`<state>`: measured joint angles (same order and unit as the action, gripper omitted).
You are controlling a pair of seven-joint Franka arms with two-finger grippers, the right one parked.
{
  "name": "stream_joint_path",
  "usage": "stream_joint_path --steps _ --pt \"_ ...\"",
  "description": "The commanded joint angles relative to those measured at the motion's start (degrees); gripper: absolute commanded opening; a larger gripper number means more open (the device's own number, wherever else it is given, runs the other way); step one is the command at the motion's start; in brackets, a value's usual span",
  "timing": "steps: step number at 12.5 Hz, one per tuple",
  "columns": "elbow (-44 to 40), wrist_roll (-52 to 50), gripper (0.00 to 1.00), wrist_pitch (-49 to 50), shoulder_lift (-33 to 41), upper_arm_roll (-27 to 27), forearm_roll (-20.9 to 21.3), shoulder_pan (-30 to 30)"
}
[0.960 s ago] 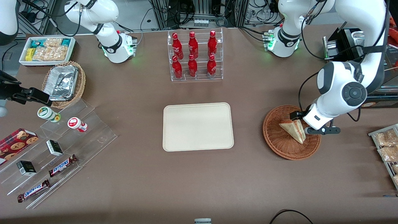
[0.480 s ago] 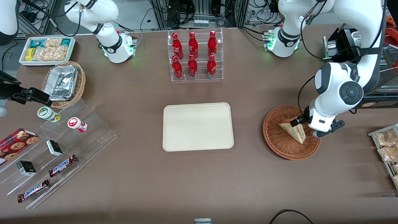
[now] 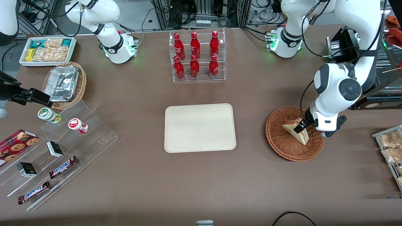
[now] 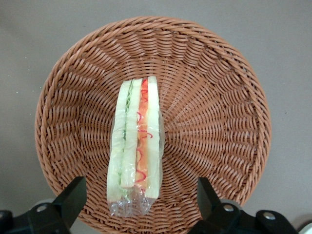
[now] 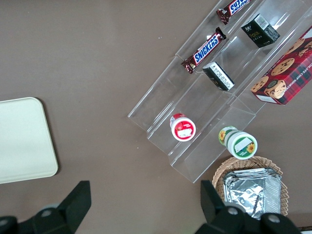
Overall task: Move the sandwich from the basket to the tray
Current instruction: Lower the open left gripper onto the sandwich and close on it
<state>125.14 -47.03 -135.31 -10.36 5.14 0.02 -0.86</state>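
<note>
Where the front view begins at its upper left, a white box (image 3: 47, 50) of snack packets is seen, with a foil-lined wicker basket (image 3: 65, 84) just below it. At the lower left, a clear stepped rack (image 3: 62, 153) is occupied by two small jars (image 3: 48, 114), a cookie box (image 3: 17, 142), two dark cartons (image 3: 55, 148) and two Snickers bars (image 3: 62, 167). At top centre, six red bottles (image 3: 194, 56) are held upright in a clear stand (image 3: 197, 56). In the middle of the frame, the tray (image 3: 200, 127) is laid flat on the brown table (image 3: 201, 182) with nothing on it. At the right of centre, well apart from the tray, the basket (image 3: 282, 144) is seen with the sandwich (image 3: 293, 129) lying inside it, its layered edge turned upward. The gripper (image 3: 303, 127) is positioned well above the basket, directly above the sandwich's wider end, and is carried by the white arm (image 3: 337, 91). From the wrist camera, the sandwich (image 4: 135, 146) is shown lying on the weave of the basket (image 4: 219, 122), and the two fingers (image 4: 68, 202) are spread wide, one to each side of the sandwich, neither touching it. At the far right edge of the front view, a rack of packets (image 3: 391, 150) is partly shown.
</note>
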Motion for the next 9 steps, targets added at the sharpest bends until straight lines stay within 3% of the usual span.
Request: stream_joint_path --steps 1,9 --pt "1.2 -1.2 1.0 -0.9 -0.2 0.0 -0.6 -0.1" --pt "1.2 -1.3 1.0 -4.4 -5.5 -0.1 -0.6 -0.2"
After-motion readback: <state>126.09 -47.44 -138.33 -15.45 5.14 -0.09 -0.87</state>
